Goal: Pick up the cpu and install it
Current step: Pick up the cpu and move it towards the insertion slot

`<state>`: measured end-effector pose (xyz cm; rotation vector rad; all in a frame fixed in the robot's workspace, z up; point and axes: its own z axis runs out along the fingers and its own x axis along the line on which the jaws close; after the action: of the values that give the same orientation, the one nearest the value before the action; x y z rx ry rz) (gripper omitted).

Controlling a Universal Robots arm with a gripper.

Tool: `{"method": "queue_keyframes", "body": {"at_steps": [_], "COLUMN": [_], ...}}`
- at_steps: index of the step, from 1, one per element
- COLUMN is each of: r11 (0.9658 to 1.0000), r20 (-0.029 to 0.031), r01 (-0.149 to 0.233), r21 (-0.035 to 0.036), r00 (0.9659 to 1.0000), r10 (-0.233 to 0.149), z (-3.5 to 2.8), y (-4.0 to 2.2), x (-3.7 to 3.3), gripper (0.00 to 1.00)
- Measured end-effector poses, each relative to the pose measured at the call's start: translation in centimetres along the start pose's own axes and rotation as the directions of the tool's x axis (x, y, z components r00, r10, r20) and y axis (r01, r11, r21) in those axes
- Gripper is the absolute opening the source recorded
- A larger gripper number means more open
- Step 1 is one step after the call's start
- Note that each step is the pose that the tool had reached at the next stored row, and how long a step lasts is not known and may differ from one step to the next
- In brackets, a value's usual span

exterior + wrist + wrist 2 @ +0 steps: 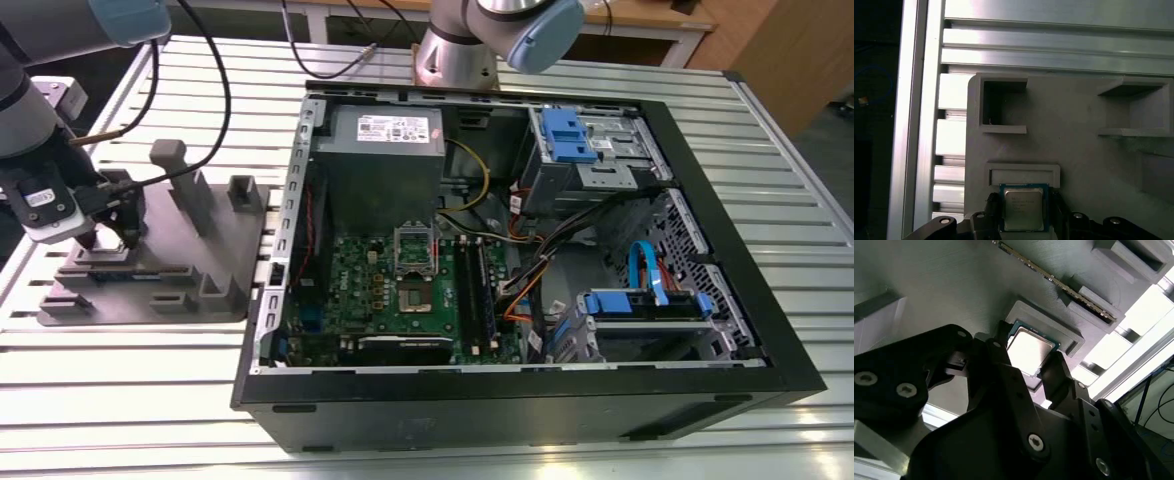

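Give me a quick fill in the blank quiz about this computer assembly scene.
The cpu lies on the ___ holder tray.
The gripper is over that tray, at the exterior view's ___.
Inside the computer case, the motherboard is ___.
Missing words: grey, left, green.

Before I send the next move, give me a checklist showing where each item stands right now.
1. Gripper over the cpu: ok. The gripper is down at the holder tray and straddles the cpu in both wrist views.
2. cpu seated: ok. It lies flat in its recess, metal top up.
3. Grip closed on the cpu: cannot tell.
4. Clearance around the gripper: ok. The tall post stands apart from the gripper.
5. Socket ready: probably ok. The socket on the motherboard looks uncovered. The state of its pins: cannot tell.
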<state>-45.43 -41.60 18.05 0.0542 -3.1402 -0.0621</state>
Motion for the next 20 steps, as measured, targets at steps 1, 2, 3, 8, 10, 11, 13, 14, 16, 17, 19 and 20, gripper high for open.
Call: {"method": "queue_keyframes", "body": {"at_steps": [1, 2, 3, 8, 10, 11, 13, 14, 16, 17, 19, 20], "r11": [1.0000, 1.0000, 1.0000, 1.0000, 1.0000, 1.0000, 1.0000, 1.0000, 1.0000, 1.0000, 1.0000, 1.0000], "r20": [0.0000, 0.0000, 0.0000, 0.0002, 0.0001, -0.0001, 0.0002, 0.0003, -0.0001, -0.0001, 0.0000, 0.0000], "r01": [0.000, 0.000, 0.000, -0.001, -0.001, -0.001, -0.001, -0.001, -0.001, -0.001, -0.001, -0.001], "r21": [-0.0001, 0.0000, 0.0000, -0.0001, 0.0000, 0.0001, -0.0001, -0.0001, 0.0001, 0.0001, 0.0000, 0.0000], "r00": [1.0000, 1.0000, 1.0000, 1.0000, 1.0000, 1.0000, 1.0000, 1.0000, 1.0000, 1.0000, 1.0000, 1.0000], "r10": [0.000, 0.000, 0.000, 0.001, 0.001, 0.001, 0.001, 0.001, 0.001, 0.001, 0.001, 0.001], "z": [0.00, 0.00, 0.00, -0.01, -0.04, -0.09, -0.16, -0.17, -0.27, -0.31, -0.41, -0.47], "y": [0.00, 0.00, 0.00, 0.01, 0.01, 0.01, 0.01, 0.01, 0.01, 0.02, 0.02, 0.02], "x": [0.00, 0.00, 0.00, 0.00, 0.00, 0.00, 0.00, 0.00, 0.00, 0.00, 0.00, 0.00], "gripper": [0.53, 0.53, 0.53, 0.53, 0.52, 0.52, 0.47, 0.47, 0.47, 0.47, 0.47, 0.47]}}
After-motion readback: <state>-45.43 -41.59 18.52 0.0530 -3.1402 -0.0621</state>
